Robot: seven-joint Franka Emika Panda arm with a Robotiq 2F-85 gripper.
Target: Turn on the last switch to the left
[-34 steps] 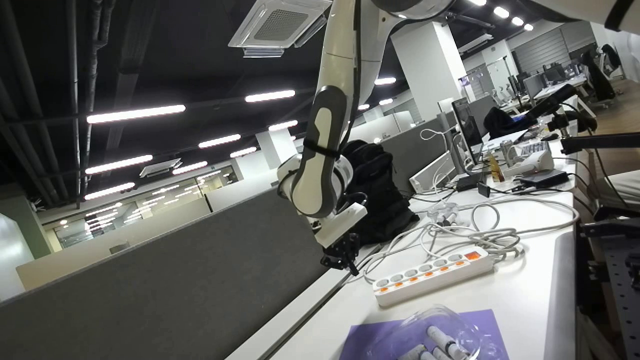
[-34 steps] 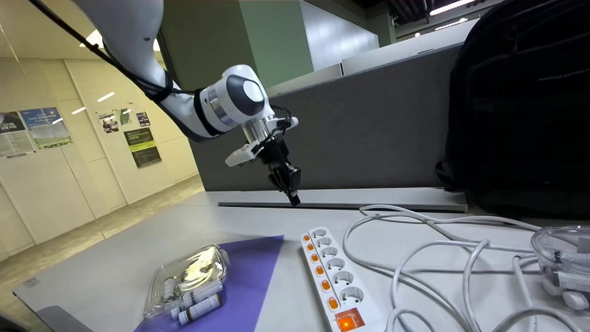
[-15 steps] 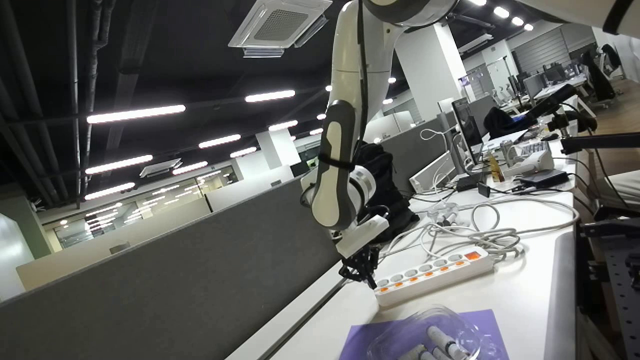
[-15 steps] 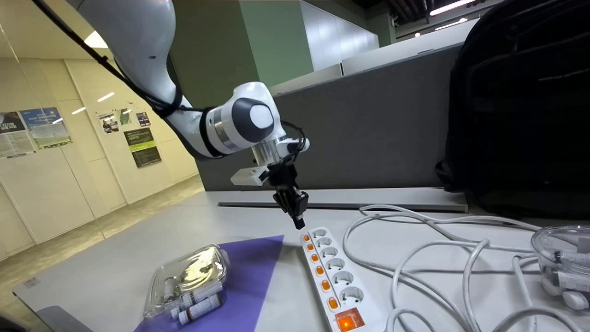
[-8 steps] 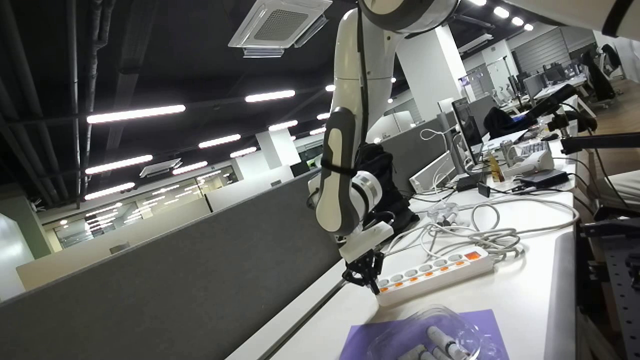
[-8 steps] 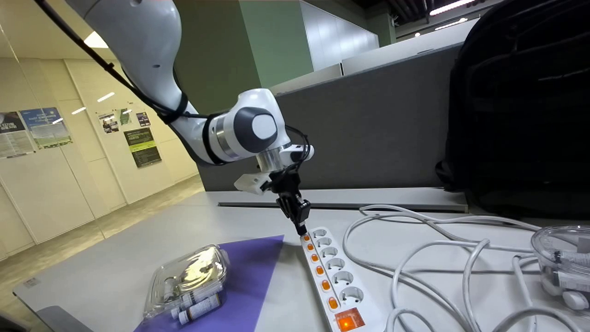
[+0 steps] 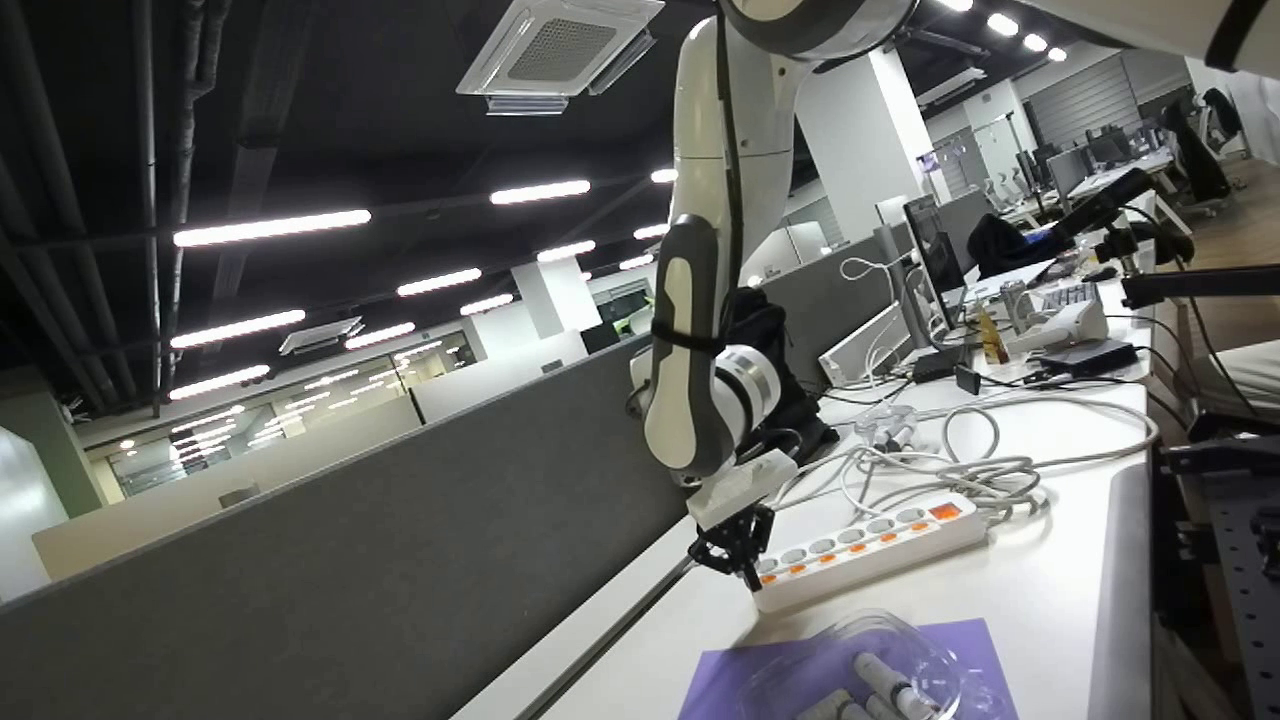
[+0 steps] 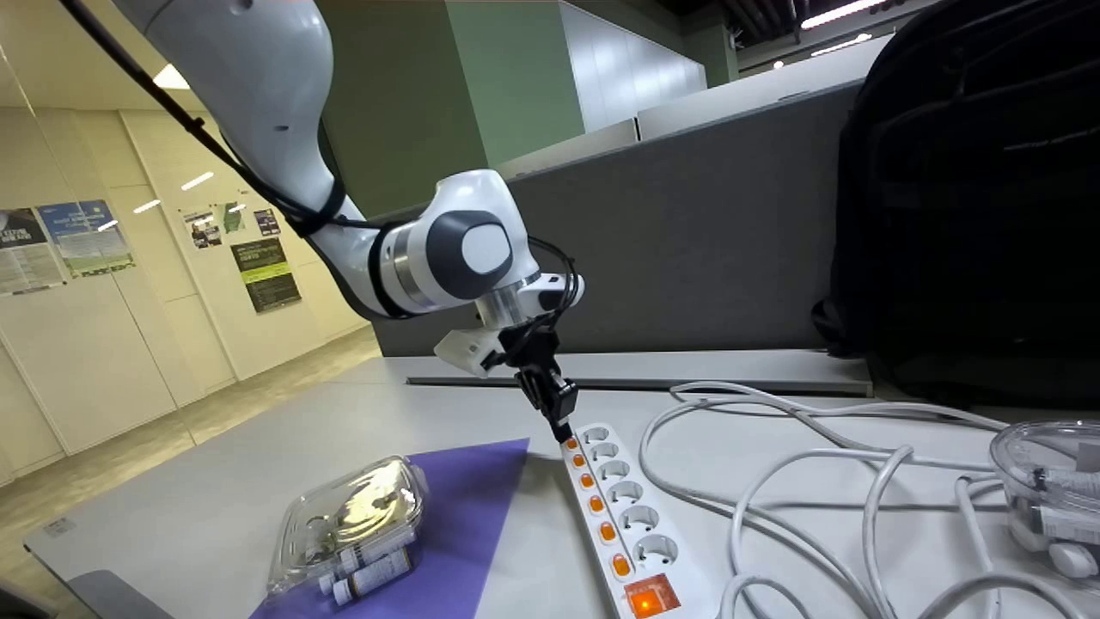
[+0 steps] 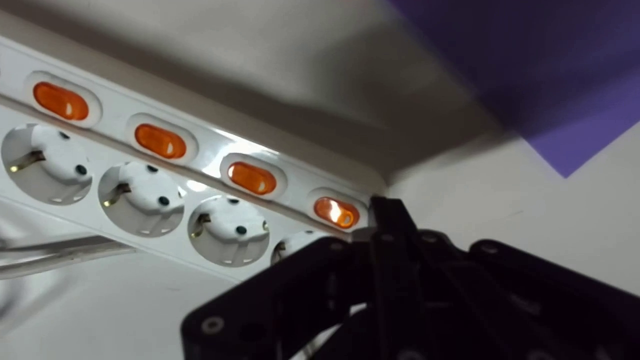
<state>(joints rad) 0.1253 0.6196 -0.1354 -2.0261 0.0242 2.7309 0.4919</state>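
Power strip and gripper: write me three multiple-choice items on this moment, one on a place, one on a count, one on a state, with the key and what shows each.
1. Where is the tip of the gripper?
A. Inside the clear container
B. On the purple sheet
C. By the end switch farthest from the large orange switch

2. How many round sockets does the power strip have?
A. Four
B. Six
C. Nine

3. What state is the gripper in?
A. Shut, with nothing seen in it
B. Wide open
C. Clamped on a cable

1: C, since the wrist view shows the tip right by that switch; whether they touch is unclear.
2: B, since six can be counted along the strip in both exterior views.
3: A, since the wrist view shows no gap at the tip and no object held.
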